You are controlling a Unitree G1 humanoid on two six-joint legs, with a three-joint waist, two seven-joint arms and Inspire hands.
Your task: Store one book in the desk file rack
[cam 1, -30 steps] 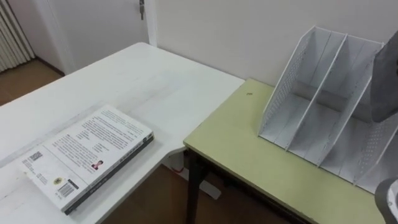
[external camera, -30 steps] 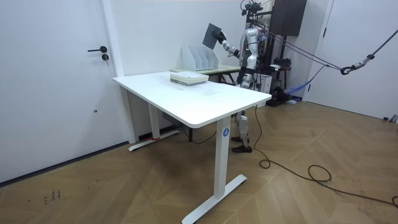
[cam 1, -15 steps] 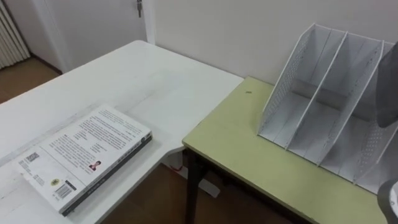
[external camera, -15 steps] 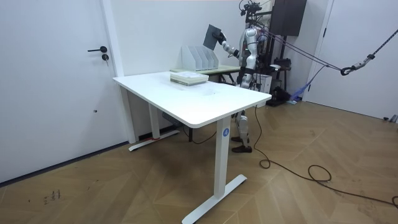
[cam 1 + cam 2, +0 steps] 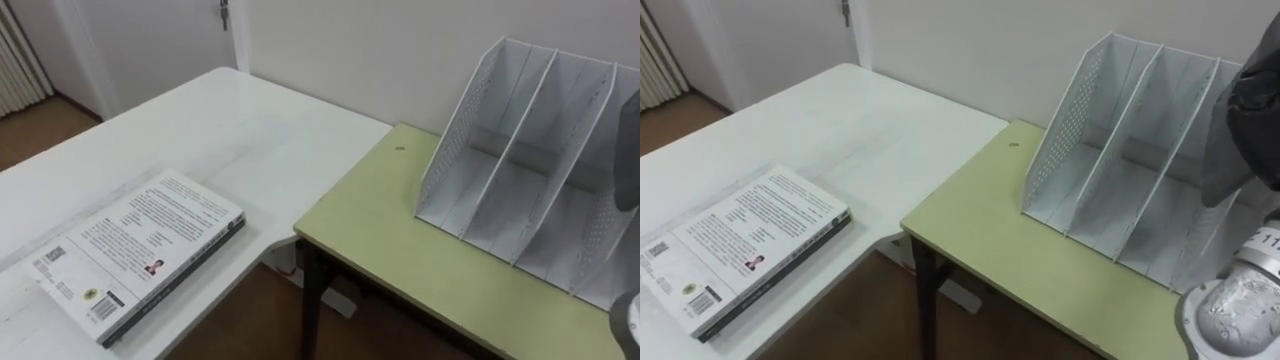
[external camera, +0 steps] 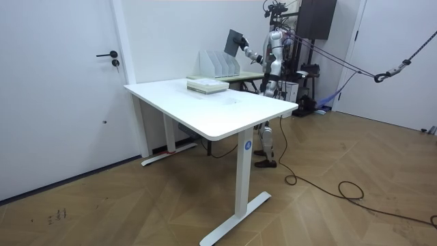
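Observation:
A white file rack with several empty slots stands on the green table against the wall. My right hand shows at the lower right. It holds a dark grey book upright in the air, just right of and above the rack's rightmost slots. In the room view I stand behind the green table with that arm raised, my right hand shut on the dark book above the rack. A second, white-covered book lies flat on the white desk to my left.
The white desk meets the green table at a corner, with a floor gap below. A wall runs close behind the rack. A door stands at the room view's left.
In the left eye view the dark book has slid toward the right edge, so less of it shows. The rack and the white book have stayed put.

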